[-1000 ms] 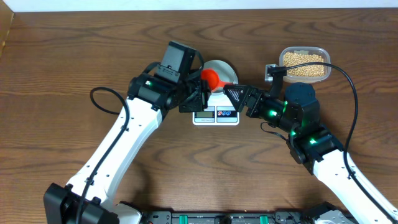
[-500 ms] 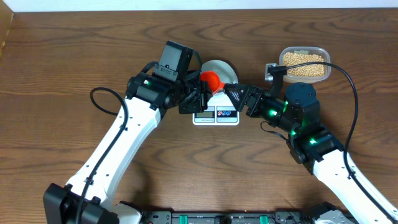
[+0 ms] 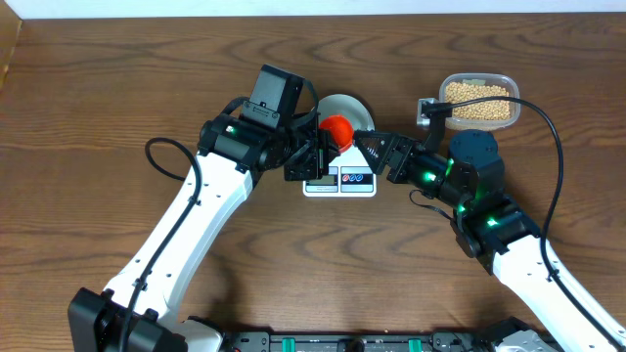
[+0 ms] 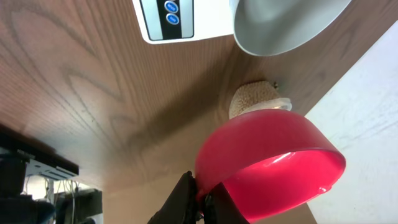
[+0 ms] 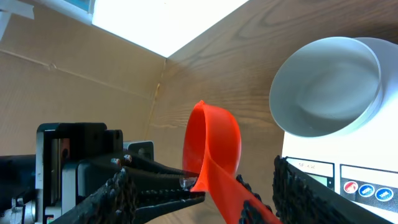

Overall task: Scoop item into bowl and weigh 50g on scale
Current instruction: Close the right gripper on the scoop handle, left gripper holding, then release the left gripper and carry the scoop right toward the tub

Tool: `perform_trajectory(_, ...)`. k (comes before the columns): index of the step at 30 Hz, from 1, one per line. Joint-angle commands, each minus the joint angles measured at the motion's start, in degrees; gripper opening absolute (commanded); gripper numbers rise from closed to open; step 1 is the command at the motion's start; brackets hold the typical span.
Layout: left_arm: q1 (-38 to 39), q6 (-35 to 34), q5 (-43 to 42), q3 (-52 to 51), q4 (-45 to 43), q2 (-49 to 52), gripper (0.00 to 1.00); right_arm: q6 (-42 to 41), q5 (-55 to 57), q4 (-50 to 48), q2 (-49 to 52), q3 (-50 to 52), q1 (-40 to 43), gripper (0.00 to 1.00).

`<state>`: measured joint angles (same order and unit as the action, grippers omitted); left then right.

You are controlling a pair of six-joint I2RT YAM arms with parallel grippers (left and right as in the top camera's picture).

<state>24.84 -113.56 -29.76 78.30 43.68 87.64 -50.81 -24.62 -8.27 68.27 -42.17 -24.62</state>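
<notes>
My left gripper (image 4: 202, 200) is shut on the rim of a red scoop (image 4: 267, 162), holding it tilted on edge above the scale's left front. In the right wrist view the scoop (image 5: 214, 146) points its handle down between the wide fingers of my right gripper (image 5: 204, 185), which stands open around it. The pale bowl (image 3: 342, 106) sits empty on the white scale (image 3: 339, 181), behind the scoop (image 3: 337, 128). The item, tan beans (image 3: 477, 101), fills a clear tub at the back right. Seen from overhead, the left gripper (image 3: 318, 147) and right gripper (image 3: 367, 145) meet at the scoop.
The clear tub (image 3: 509, 93) stands beyond my right arm. A black cable (image 3: 558, 147) arcs over the right arm and another (image 3: 161, 161) loops beside the left arm. The table's back edge meets a white surface (image 4: 373, 93).
The scoop has shifted slightly right and toward the scale's front with my left gripper. My right gripper's fingers have narrowed around the handle.
</notes>
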Motion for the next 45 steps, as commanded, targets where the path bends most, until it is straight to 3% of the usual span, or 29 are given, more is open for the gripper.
perform_trajectory(1,0.0,0.8,-1.6,0.8,0.4,-0.7,0.07,0.7,-0.2,-0.1,0.4,-0.8,-0.1,0.68)
perform_trajectory(9,0.0,0.8,-1.8,0.8,0.4,-0.7,0.07,0.7,-0.2,-0.1,0.4,-0.8,-0.1,0.4)
perform_trajectory(26,0.0,1.0,-1.8,0.8,0.4,-0.7,0.07,0.7,-0.8,0.0,0.4,-0.8,-0.1,0.02)
perform_trajectory(40,0.0,2.6,1.1,0.8,0.4,-0.7,0.07,0.8,-0.7,0.2,0.4,-0.8,-0.1,0.01)
perform_trajectory(41,0.0,3.2,1.5,0.8,0.4,-0.7,0.09,0.8,-0.7,0.2,0.4,-0.8,0.0,0.01)
perform_trajectory(42,-0.1,3.8,2.1,0.8,0.3,-0.7,0.3,1.0,-0.3,0.3,0.4,-0.8,0.2,0.01)
perform_trajectory(45,-0.2,7.9,4.6,0.8,-0.1,-0.7,0.61,1.7,0.1,0.4,0.4,-0.8,1.0,0.01)
